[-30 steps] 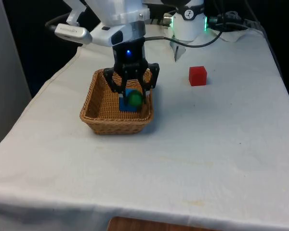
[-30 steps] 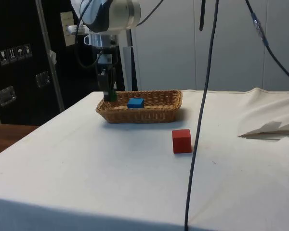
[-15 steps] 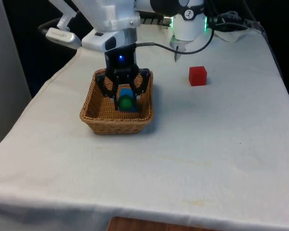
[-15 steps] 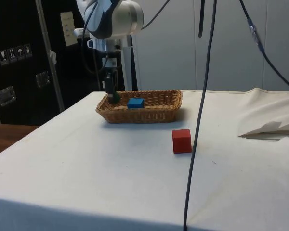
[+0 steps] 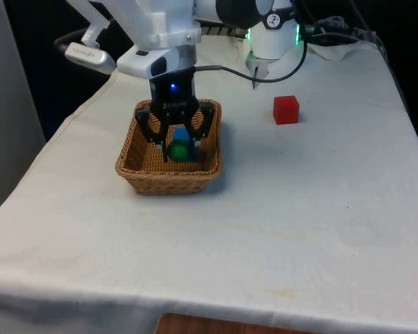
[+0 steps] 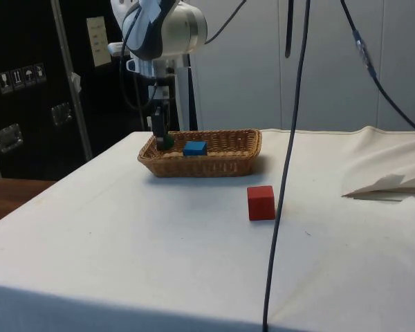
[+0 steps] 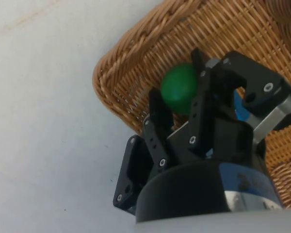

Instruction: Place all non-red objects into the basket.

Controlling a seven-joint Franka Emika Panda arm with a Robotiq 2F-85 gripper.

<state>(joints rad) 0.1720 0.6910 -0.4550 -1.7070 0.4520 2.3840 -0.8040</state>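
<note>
In the upper left of the front view, one rectangular woven wicker basket (image 5: 143,163) stood on the table (image 5: 279,209) with its white cloth. The black two-finger gripper (image 5: 177,152) hung inside it, closed around one smooth green ball (image 5: 179,149); the wrist view showed the round ball (image 7: 180,88) pinched between the fingers above the ribbed weave. One blue block (image 6: 194,147), flat-faced and square-edged, lay on the basket floor just beside the ball. One red cube (image 5: 286,109) sat apart on the cloth, right of the basket in the front view and nearer the lower centre in the side view (image 6: 261,202).
</note>
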